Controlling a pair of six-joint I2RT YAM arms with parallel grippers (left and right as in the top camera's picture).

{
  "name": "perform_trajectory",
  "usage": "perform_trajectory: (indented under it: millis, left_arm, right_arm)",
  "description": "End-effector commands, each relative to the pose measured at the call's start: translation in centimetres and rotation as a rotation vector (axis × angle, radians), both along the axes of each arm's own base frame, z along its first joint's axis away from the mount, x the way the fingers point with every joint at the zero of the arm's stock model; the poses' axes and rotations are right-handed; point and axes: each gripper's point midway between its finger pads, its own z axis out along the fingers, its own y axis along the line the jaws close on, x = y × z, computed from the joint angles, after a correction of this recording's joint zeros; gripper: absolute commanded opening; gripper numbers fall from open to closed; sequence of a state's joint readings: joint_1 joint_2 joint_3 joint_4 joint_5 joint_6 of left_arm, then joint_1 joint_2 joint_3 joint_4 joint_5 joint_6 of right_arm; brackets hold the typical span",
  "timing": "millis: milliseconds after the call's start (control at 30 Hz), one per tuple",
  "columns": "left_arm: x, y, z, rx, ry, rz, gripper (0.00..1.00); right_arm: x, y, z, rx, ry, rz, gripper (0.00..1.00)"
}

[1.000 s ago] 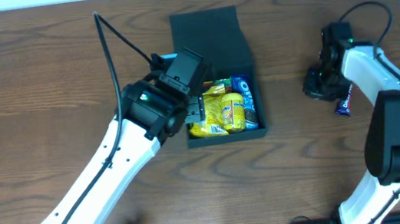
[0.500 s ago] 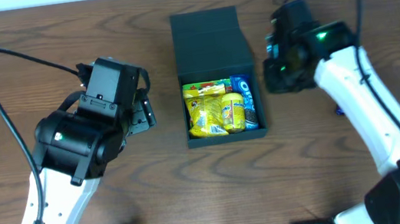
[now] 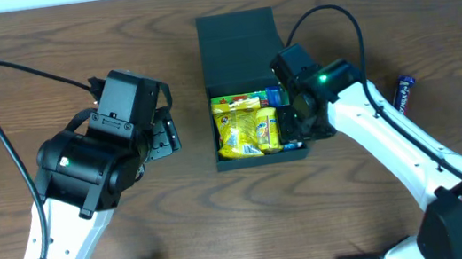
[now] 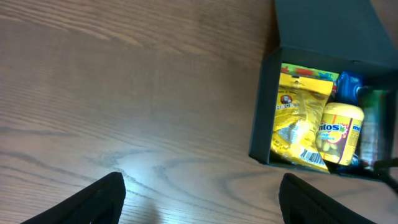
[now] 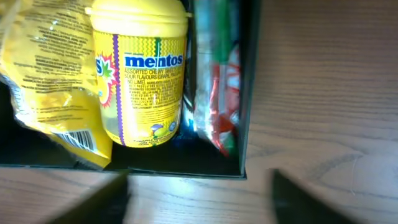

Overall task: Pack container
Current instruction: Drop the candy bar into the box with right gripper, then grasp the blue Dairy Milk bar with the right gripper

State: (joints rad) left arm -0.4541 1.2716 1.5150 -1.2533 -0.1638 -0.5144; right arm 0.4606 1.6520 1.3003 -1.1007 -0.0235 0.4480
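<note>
- Box (image 3: 237,39) is sitting near the middle of the far edge of the worktop (image 3: 26,67), its lid (image 3: 241,52) lying open and flat towards that edge.
- Inside, a yellow bag (image 3: 236,133) is lying on the left, with a Mentos bottle (image 5: 140,74) touching it on the right.
- A green and red packet (image 5: 217,81) is standing wedged between the bottle and the box's right wall, and a blue packet (image 4: 348,84) is showing at the far right corner.
- The right tool (image 5: 202,199) is hovering over the box's near right corner, its fingers spread and pinching nothing.
- The left tool (image 4: 208,202) is hanging over bare wood left of the box, fingers spread wide and empty.
- A blue wrapper (image 3: 404,91) is lying apart towards the right edge.
</note>
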Motion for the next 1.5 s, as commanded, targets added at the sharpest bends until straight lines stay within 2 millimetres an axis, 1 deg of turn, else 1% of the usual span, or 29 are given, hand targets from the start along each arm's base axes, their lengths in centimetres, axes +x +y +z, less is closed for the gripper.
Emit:
perform_trajectory:
  millis: [0, 67, 133, 267, 333, 367, 400, 433, 500, 533, 633, 767, 867, 967, 1067, 1167, 1300, 1467]
  left_arm:
    - [-0.1, 0.1, 0.4, 0.004, -0.014, -0.015, 0.81]
    - [-0.1, 0.1, 0.4, 0.004, -0.014, -0.015, 0.81]
    - [-0.1, 0.1, 0.4, 0.004, -0.014, -0.015, 0.81]
    - [-0.1, 0.1, 0.4, 0.004, -0.014, -0.015, 0.81]
    - [-0.1, 0.1, 0.4, 0.004, -0.014, -0.015, 0.82]
    - [-0.1, 0.1, 0.4, 0.004, -0.014, -0.015, 0.82]
    - [-0.1, 0.1, 0.4, 0.005, -0.013, -0.015, 0.82]
    - [-0.1, 0.1, 0.3, 0.005, -0.012, -0.015, 0.84]
    - [0.0, 0.1, 0.3, 0.006, -0.011, -0.015, 0.86]
    - [0.0, 0.1, 0.3, 0.006, -0.012, -0.015, 0.86]
    - [0.1, 0.0, 0.4, 0.002, -0.019, -0.015, 0.86]
    - [0.2, 0.0, 0.4, 0.001, -0.021, -0.015, 0.86]
    - [0.1, 0.0, 0.4, 0.002, -0.019, -0.015, 0.86]
    - [0.1, 0.1, 0.4, 0.002, -0.018, -0.015, 0.86]
    - [0.1, 0.1, 0.4, 0.002, -0.018, -0.015, 0.87]
    - [0.1, 0.0, 0.4, 0.002, -0.018, -0.015, 0.87]
    - [0.1, 0.0, 0.4, 0.001, -0.019, -0.014, 0.87]
    - [0.1, 0.0, 0.4, 0.001, -0.019, -0.014, 0.87]
  right_arm:
    - [0.1, -0.1, 0.0, -0.01, -0.012, 0.015, 0.82]
    - [0.5, -0.6, 0.1, -0.025, -0.027, 0.01, 0.8]
    - [1.4, -2.5, 0.4, -0.09, -0.061, -0.028, 0.79]
    - [3.2, -7.2, 0.8, -0.169, -0.099, -0.147, 0.8]
    - [3.8, -9.9, 0.8, -0.19, -0.097, -0.225, 0.8]
    - [4.1, -11.9, 0.8, -0.192, -0.095, -0.281, 0.79]
    - [4.4, -13.1, 0.6, -0.191, -0.092, -0.319, 0.77]
    - [4.5, -14.5, 0.4, -0.188, -0.086, -0.363, 0.76]
    - [4.9, -16.4, -0.5, -0.15, -0.069, -0.413, 0.74]
    - [4.9, -16.9, -1.0, -0.138, -0.062, -0.429, 0.74]
    - [4.7, -18.9, -3.2, -0.133, -0.023, -0.493, 0.73]
    - [4.0, -21.0, -6.0, -0.165, 0.039, -0.567, 0.71]
    - [3.6, -22.8, -7.7, -0.173, 0.079, -0.633, 0.67]
    - [3.4, -24.1, -7.9, -0.168, 0.082, -0.674, 0.61]
    - [3.0, -25.2, -7.8, -0.167, 0.085, -0.71, 0.6]
    - [3.2, -25.5, -8.0, -0.113, 0.079, -0.736, 0.6]
    - [3.4, -25.3, -9.0, -0.08, 0.06, -0.726, 0.54]
    - [3.7, -24.4, -10.2, -0.028, 0.031, -0.692, 0.53]
